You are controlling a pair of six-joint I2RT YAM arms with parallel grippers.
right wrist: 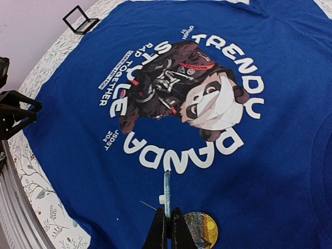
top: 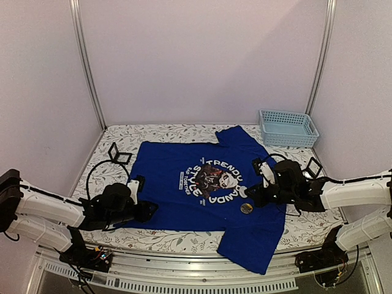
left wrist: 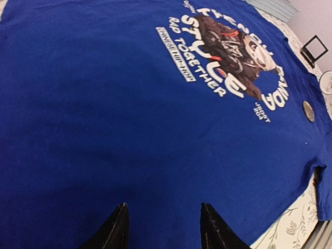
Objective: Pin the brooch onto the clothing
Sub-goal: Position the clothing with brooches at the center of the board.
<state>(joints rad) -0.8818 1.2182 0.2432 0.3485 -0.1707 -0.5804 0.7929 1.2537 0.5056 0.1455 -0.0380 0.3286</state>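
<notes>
The floral table [top: 122, 138] carries the royal-blue T-shirt [top: 171, 202], spread flat between the two tools. A pale blue basket [top: 288, 128] sits on the table beyond the right tool [right wrist: 168, 231]. That tool is clenched, close to the panda print [right wrist: 202, 101]. The left tool [left wrist: 163, 228] hangs released over the shirt, grasping nothing. The brooch is held edge-on in the right tool's tips, and a round disc [right wrist: 203, 229] lies on the shirt just beside them.

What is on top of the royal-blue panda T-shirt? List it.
A small round yellowish disc lies on the royal-blue T-shirt near its print. Anything beneath the fabric is hidden.
</notes>
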